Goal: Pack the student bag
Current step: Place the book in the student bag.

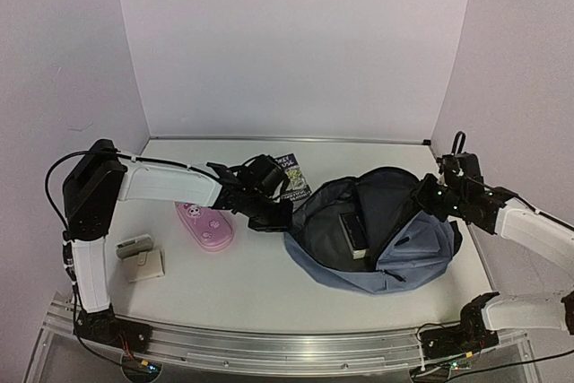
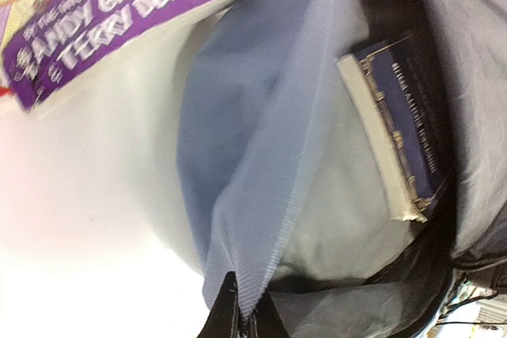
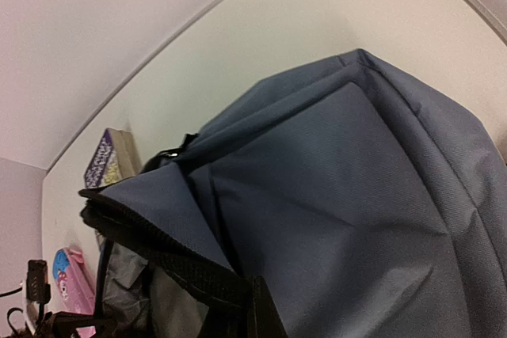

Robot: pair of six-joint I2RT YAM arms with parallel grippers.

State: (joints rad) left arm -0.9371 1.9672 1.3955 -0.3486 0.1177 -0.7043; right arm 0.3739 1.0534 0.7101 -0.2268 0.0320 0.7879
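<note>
Slate-blue fabric backpack (image 1: pixel 404 262) lies open toward 3 o'clock of white table (image 1: pixel 251 284); your left gripper (image 1: pixel 276 214) pinched tight on its 9 o'clock rim, right gripper (image 1: pixel 423 195) clamped on 2 o'clock edge.

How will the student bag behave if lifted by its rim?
Probably floppy: the student bag lies slumped, its fabric creasing where the left gripper pinches the rim. It would likely sag rather than hold shape. The book inside may slide and pull one side down.
</note>
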